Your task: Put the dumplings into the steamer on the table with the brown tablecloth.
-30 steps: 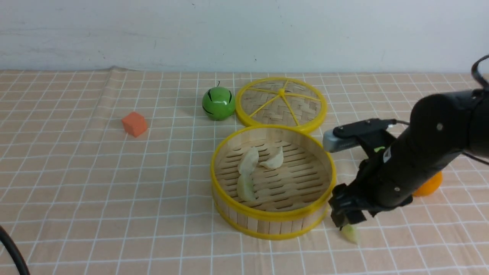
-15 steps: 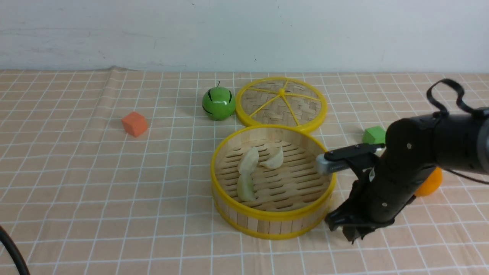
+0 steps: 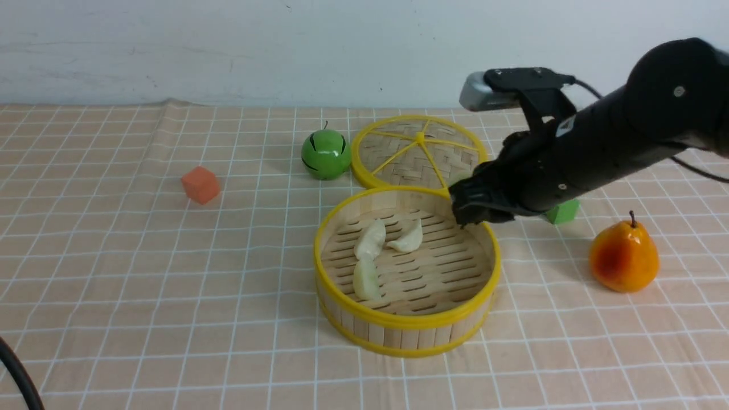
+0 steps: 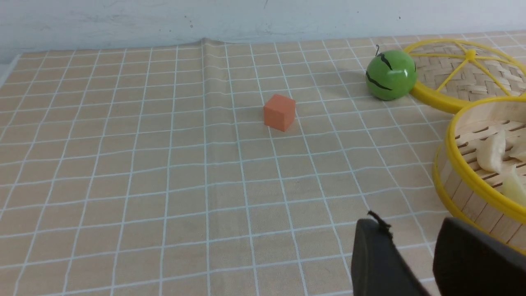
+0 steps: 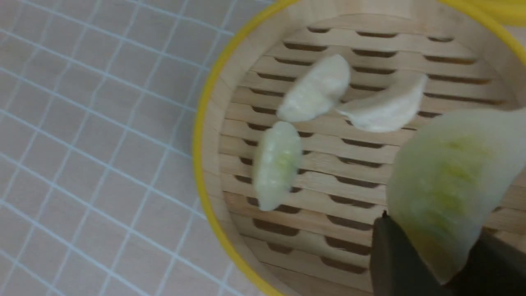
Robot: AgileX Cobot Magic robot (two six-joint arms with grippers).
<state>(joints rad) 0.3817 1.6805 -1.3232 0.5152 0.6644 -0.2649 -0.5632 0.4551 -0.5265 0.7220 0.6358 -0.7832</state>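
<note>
The round bamboo steamer stands on the brown tablecloth. Three pale dumplings lie on its slatted floor: two side by side and one nearer. My right gripper hangs over the steamer's far right rim. In the right wrist view it is shut on a glossy pale green dumpling above the slats. My left gripper shows only in the left wrist view. It is high over the cloth beside the steamer wall, open and empty.
A flat woven lid with yellow spokes lies just behind the steamer, with a green round fruit to its left. An orange cube sits further left. A green cube and an orange pear are right of the steamer.
My right gripper shut on the dumpling lying on the cloth at the steamer's near right. It rose and carried it back and left to over the steamer's far rim, uncovering the pear.
</note>
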